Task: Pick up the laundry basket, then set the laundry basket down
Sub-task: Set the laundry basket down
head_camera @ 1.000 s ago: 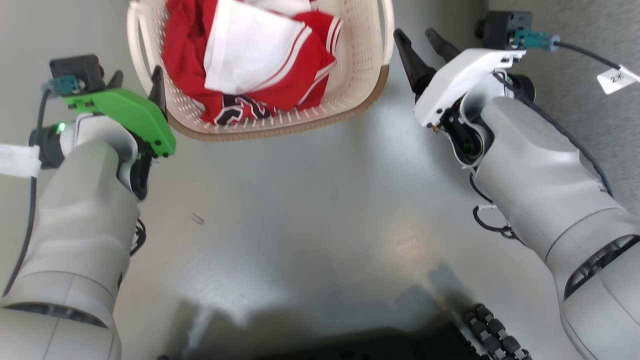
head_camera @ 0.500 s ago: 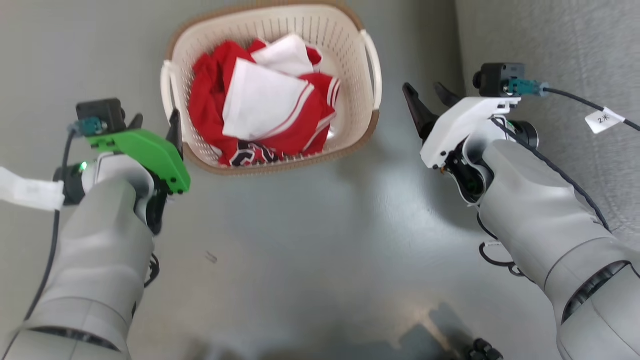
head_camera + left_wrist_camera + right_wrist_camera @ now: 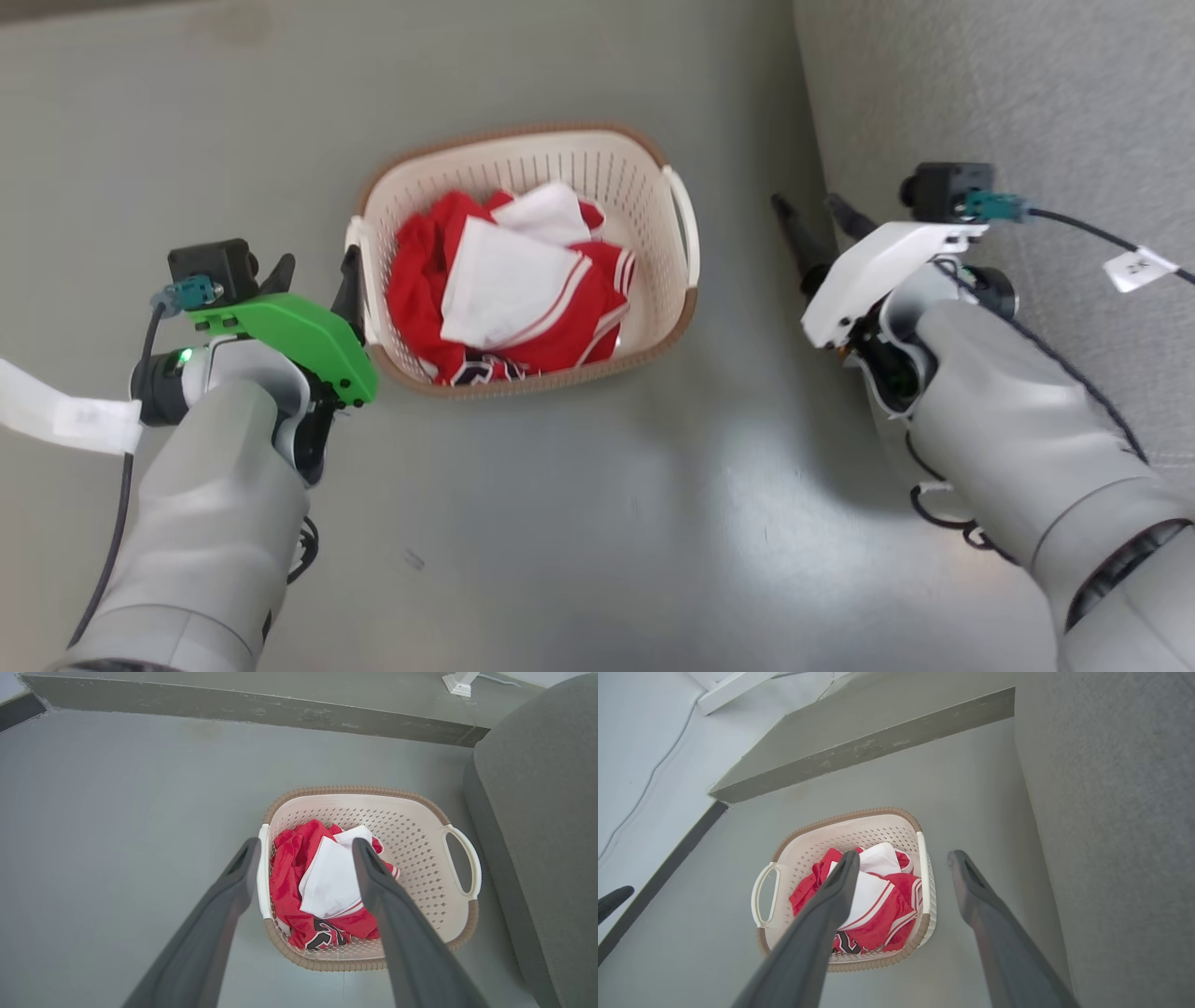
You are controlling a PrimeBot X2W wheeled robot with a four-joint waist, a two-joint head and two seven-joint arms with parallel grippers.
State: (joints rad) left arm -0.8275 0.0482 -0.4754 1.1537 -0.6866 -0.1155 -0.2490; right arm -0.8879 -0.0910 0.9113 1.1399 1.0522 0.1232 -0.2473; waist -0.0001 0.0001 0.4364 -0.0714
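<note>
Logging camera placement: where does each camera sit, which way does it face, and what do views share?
Head view: on the head, facing down at the floor; shows forearms, left gripper and right gripper flanking the laundry basket.
Left wrist view: on the left wrist, facing along its fingers onto the basket.
Right wrist view: on the right wrist, facing along its fingers onto the basket.
Shared: the basket of red and white clothes.

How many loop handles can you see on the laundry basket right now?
2. The left handle sits on the laundry basket beside the left gripper; the right handle faces the right gripper. None seems hidden.
</note>
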